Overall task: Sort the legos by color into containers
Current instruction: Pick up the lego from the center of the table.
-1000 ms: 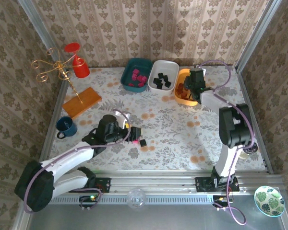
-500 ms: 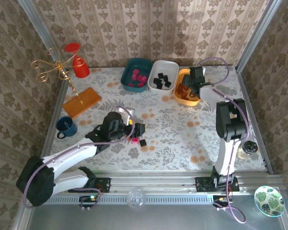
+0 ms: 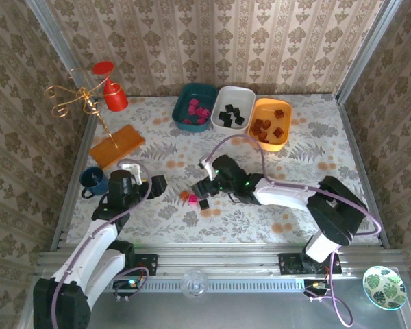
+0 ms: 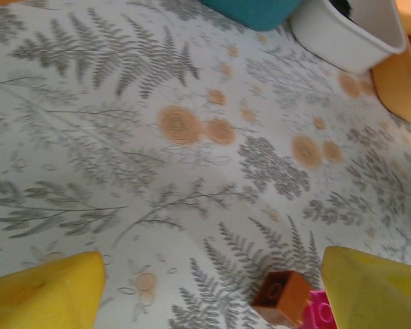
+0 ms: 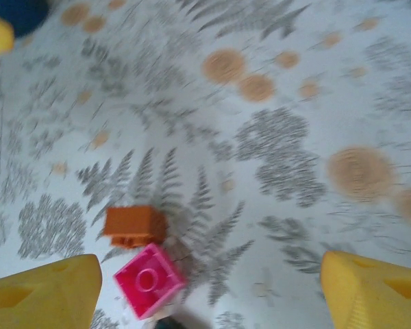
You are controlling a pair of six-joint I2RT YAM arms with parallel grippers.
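Top external: three loose legos [image 3: 192, 199]

Your overhead view is bright and evenly lit from above. The table [image 3: 308, 151] shows no glare, and the arms cast only faint, soft-edged shadows. Your right wrist view is smeared by motion blur, worst toward 3 o'clock, but the orange brick [image 5: 133, 226] and pink brick [image 5: 148, 279] read clearly enough, each with a soft shadow at its 4 o'clock. Your left wrist view is crisper at centre, while the yellow fingers [image 4: 44, 291] of the left claw [image 4: 212, 260], at 7 and 5 o'clock, are out of focus.
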